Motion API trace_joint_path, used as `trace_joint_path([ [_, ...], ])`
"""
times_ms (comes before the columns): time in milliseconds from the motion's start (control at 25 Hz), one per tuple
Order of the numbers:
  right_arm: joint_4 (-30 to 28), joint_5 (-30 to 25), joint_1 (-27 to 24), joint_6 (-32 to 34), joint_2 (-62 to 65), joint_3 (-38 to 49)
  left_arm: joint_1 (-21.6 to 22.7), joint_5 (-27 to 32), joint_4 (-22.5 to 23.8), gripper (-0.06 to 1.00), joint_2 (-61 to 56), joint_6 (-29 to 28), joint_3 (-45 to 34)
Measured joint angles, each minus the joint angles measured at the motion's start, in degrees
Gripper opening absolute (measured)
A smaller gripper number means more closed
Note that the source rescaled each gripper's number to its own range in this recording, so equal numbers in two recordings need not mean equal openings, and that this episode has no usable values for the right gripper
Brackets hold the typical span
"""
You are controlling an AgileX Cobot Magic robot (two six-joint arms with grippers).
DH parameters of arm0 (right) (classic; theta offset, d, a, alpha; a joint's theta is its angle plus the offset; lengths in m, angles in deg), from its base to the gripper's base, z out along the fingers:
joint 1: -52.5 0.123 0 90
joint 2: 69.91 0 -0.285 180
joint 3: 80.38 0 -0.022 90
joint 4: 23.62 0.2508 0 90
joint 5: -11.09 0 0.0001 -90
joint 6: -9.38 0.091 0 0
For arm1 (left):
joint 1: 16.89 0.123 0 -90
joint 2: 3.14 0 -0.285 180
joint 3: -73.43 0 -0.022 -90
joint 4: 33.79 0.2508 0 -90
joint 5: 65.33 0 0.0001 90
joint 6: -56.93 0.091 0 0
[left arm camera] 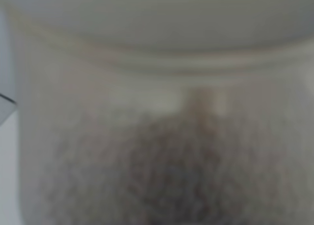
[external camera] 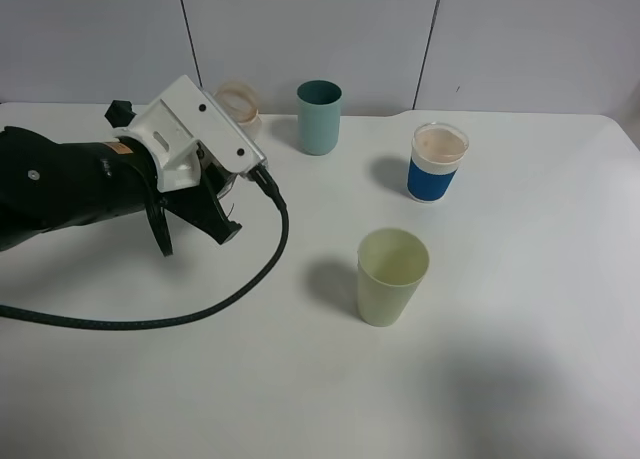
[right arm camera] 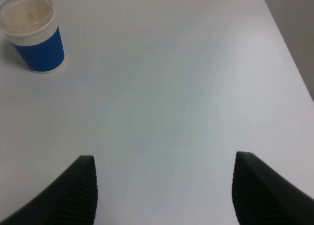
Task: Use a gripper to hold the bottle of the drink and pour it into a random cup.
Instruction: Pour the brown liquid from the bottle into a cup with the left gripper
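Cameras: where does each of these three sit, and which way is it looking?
Exterior high: mounted above, facing down on the white table; shows the black left arm.
Left wrist: on that arm, close up on a blurred small clear plastic bottle; no jaws show.
Right wrist: on the other arm, looking down past its open black jaws at the table.
Shared: exterior high and right wrist both show the white cup with a ribbed blue band.

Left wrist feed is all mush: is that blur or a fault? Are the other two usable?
Left wrist: the bottle looks too close to the lens, filling the frame out of focus. Exterior high: sharp, even light, a soft shadow left of the yellow-green cup. Right wrist: clear, the blue-banded cup crisp.
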Motion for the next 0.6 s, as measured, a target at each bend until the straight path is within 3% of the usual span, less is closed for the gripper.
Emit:
trace_joint_path([
  [280,0.00,0.00,0.00,0.00,0.00,0.00,-9.97,-10.14,-21.15,0.05,0.00,23.71,0.00],
  [600,0.00,0.00,0.00,0.00,0.00,0.00,-16.67,-19.10,-37.46,0.05,2.81,39.67,4.20],
])
